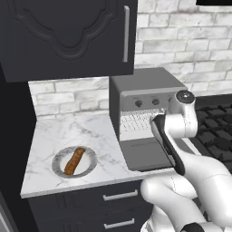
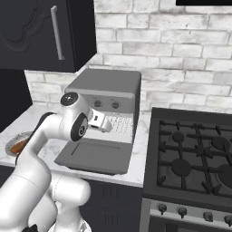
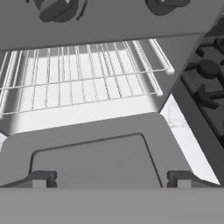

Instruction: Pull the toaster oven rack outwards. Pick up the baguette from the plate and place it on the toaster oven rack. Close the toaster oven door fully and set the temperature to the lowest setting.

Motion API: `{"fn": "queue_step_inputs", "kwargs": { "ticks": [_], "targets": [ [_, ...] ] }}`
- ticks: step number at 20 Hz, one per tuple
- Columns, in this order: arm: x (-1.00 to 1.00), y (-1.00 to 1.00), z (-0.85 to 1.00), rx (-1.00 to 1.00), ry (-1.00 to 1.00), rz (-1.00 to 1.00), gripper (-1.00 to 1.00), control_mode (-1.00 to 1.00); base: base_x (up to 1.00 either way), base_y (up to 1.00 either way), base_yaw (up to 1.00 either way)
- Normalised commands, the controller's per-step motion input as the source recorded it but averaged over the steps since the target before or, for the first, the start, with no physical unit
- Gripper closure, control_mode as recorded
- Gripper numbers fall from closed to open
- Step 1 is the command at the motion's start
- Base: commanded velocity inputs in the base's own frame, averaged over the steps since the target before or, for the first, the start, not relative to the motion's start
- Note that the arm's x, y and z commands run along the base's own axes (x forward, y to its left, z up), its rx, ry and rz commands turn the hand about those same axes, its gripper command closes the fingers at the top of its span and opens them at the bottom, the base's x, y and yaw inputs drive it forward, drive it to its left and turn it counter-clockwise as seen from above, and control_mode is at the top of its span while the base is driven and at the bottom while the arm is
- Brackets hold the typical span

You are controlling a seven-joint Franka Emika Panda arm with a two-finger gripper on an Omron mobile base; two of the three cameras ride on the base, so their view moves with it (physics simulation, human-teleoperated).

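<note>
Arm at the open toaster oven

The toaster oven (image 2: 106, 93) sits on the marble counter (image 2: 140, 136) against the brick wall, just left of the black stove (image 2: 195, 158). Its door (image 2: 97, 156) lies dropped flat toward the counter's front edge, and the wire rack (image 2: 118, 124) shows inside the opening. The white arm bends in front of the oven, with the gripper (image 2: 100, 121) at the opening above the door. At the far left, the plate (image 2: 10, 144) holds the baguette (image 2: 18, 146), partly hidden by the arm

Glossy white arm (image 1: 195, 176) of rounded, bulbous segments; dark bands at its joints; round dark cap atop one joint.
</note>
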Motion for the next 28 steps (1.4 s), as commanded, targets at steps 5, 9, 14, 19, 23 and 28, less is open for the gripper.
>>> {"fn": "queue_step_inputs", "kwargs": {
  "ticks": [5, 9, 14, 19, 23, 28],
  "targets": [
    [0.25, 0.00, -0.13, -0.01, -0.13, 0.00, -1.00, -1.00, 0.00, 0.00, 0.00],
    [0.22, 0.00, -0.06, -0.03, -0.08, 0.00, -1.00, -1.00, 0.00, 0.00, 0.00],
    [0.04, 0.00, 0.00, -0.04, -0.01, -0.02, -1.00, -1.00, 0.00, 0.00, 0.00],
    [0.00, 0.00, 0.00, -0.03, -0.03, -0.09, -1.00, -1.00, 0.00, 0.00, 0.00],
    [0.00, 0.00, 0.00, 0.00, -0.12, -0.13, -1.00, -1.00, 0.00, 0.00, 0.00],
    [0.01, 0.00, 0.00, -0.01, -0.13, -0.11, -1.00, -1.00, 0.00, 0.00, 0.00]
  ]
}}
